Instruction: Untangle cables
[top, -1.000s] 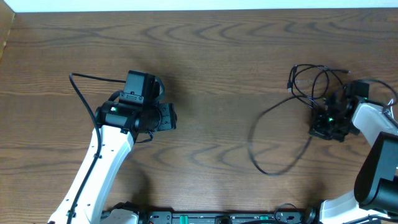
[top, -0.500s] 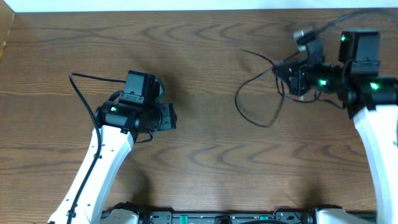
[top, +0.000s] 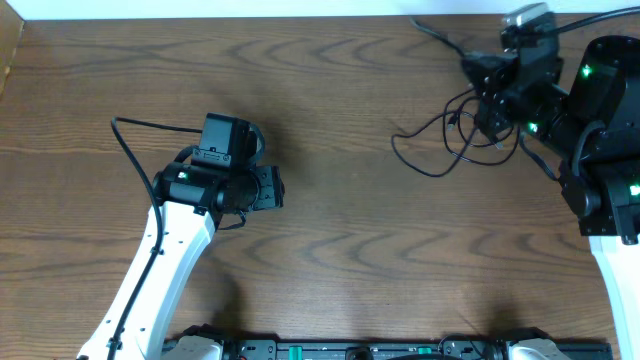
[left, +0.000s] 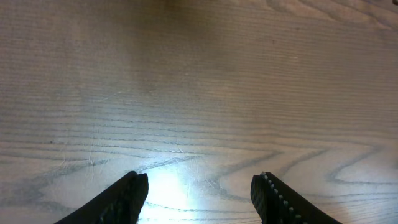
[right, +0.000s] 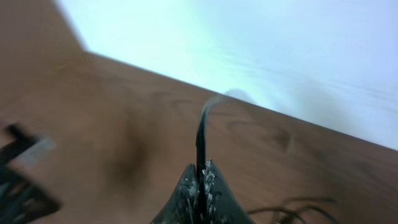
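The long black cable (top: 430, 174) lies in loose loops on the wooden table at the far right, and one strand runs up to the back edge. My right gripper (top: 488, 100) is raised above it, shut on a strand of the black cable (right: 200, 134) that sticks out past the fingertips (right: 200, 173). More loops show at the lower right of the right wrist view (right: 292, 208). My left gripper (top: 272, 188) is open and empty over bare wood at the centre left, and its wrist view (left: 200, 186) shows nothing between the fingers. The white cable is not in view.
The left arm's own thick black wire (top: 130, 150) arcs out to its left. The table's back edge and a white wall (top: 250, 8) run along the top, close behind the right gripper. Bare wood (top: 340, 250) lies between the arms.
My right arm has swung from the right middle to the back right corner, carrying the black cable; its loops were dragged toward the back. The left arm has not moved.
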